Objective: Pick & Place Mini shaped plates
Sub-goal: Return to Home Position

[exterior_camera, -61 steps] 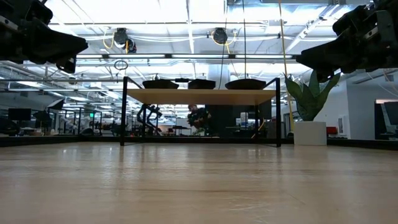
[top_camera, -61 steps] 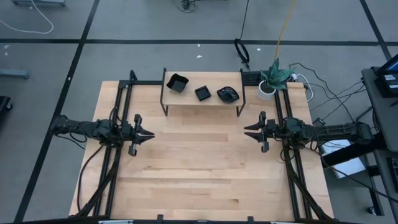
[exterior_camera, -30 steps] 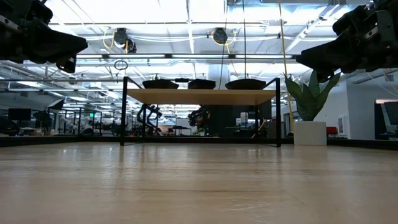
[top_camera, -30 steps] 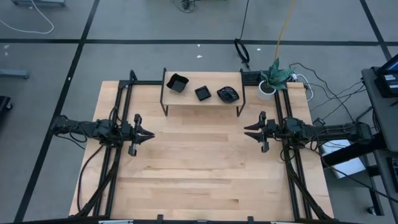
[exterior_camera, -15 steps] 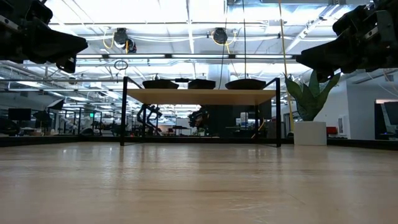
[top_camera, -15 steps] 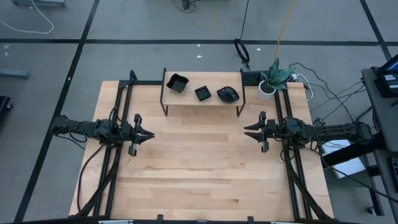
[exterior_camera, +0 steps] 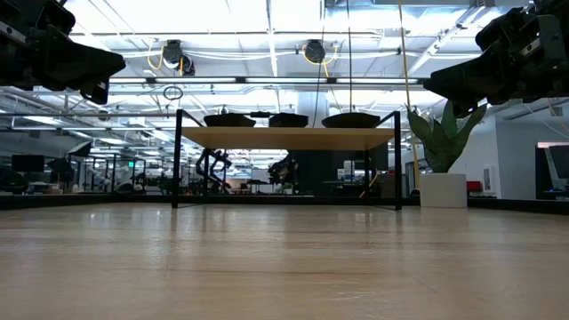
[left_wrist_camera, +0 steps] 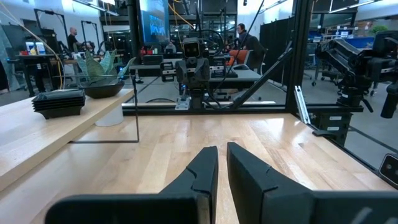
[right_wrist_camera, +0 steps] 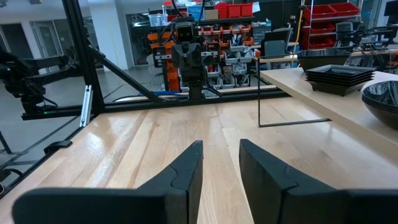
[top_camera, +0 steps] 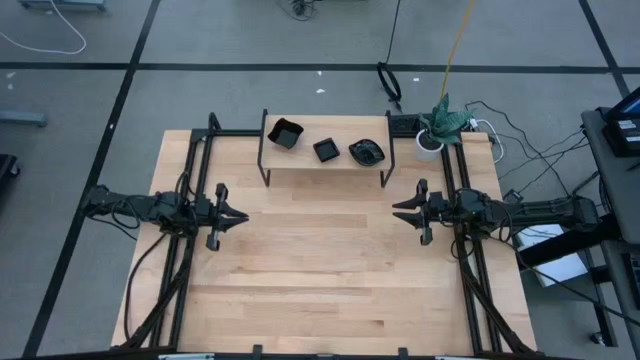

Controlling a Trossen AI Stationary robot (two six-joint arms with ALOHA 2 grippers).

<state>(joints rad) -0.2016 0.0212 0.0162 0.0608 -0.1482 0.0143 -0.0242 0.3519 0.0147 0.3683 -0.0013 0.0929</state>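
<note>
The mini shaped plates sit in three glossy black stacks on a small raised shelf [top_camera: 325, 163] at the table's far edge: larger squares [top_camera: 285, 132], smaller squares [top_camera: 326, 150], and roundish wavy-rimmed ones [top_camera: 367, 152]. The low view shows them as stacks on the shelf top [exterior_camera: 288, 119]. My left gripper [top_camera: 243, 216] [left_wrist_camera: 222, 152] hovers over the table's left side, with only a thin slit between its fingers. My right gripper [top_camera: 397, 211] [right_wrist_camera: 221, 146] hovers over the right side, open by a narrow gap. Both point toward the table's middle and are well short of the shelf.
The shelf stands on thin black legs [exterior_camera: 175, 160] with room beneath it. A potted plant in a white pot [top_camera: 430, 140] stands at the far right corner. Black frame rails [top_camera: 190, 200] run along both sides. Bare wood [top_camera: 320, 260] stretches between the grippers and toward the near edge.
</note>
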